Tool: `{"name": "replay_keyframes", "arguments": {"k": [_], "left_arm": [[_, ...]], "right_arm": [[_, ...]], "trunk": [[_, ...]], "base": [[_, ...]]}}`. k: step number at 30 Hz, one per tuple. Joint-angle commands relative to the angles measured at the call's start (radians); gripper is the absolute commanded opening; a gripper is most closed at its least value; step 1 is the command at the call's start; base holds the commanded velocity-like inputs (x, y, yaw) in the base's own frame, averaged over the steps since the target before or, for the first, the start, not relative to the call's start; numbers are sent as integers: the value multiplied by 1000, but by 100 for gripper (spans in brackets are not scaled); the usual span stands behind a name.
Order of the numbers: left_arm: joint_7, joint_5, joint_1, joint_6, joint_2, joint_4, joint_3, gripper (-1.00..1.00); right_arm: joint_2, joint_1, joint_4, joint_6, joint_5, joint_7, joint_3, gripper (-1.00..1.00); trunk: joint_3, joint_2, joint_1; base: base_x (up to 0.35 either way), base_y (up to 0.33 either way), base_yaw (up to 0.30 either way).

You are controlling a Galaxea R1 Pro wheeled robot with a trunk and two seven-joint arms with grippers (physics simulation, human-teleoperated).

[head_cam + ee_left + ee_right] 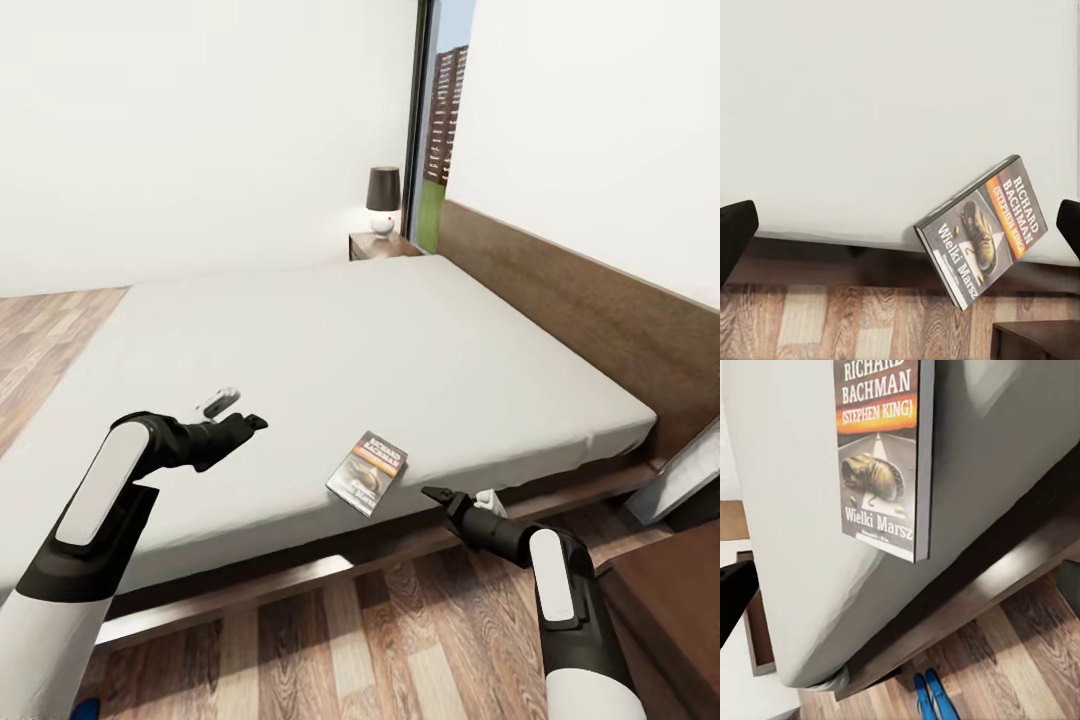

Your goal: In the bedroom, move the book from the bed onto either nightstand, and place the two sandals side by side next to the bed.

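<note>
- book (368, 471): dark cover, white "RICHARD BACHMAN", orange band, boot picture; overhangs bed (330, 350) edge
- left gripper (238, 410): spread, empty
- right gripper (460, 497): state unclear

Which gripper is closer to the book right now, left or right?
The right gripper. It sits just off the mattress edge beside the book, while the left gripper hovers over the bed farther from the book.

Both arms are bent and reach forward. The left gripper (238, 407) sits at about nine o'clock in the head view, with its fingers spread apart. The right gripper (462, 497) sits at about five o'clock and points toward ten o'clock; its jaw state is unclear.
</note>
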Motion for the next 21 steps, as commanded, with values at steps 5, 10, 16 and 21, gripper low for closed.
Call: {"name": "replay_keyframes", "arguments": {"k": [5,10,16,21], "left_arm": [[9,9,-6,3,-7,-1,2,100],[9,10,-10,3,-11,-1,3,100],[9,27,-13,4,-10,-1,4,100],[9,61,-14,6,-5,-1,4,100]], "right_arm": [[1,-3,17,5,-4,14,-4,100],[1,-4,43,5,-35,31,-2,100],[1,-5,148,-78,-64,59,26,100],[1,-8,308,-250,-73,176,66,100]], "trunk": [[-10,-36,19],[-21,-71,38],[-38,-113,61],[-53,-148,81]], "base": [[0,0,-4],[0,0,5],[0,0,2],[0,0,0]]}}
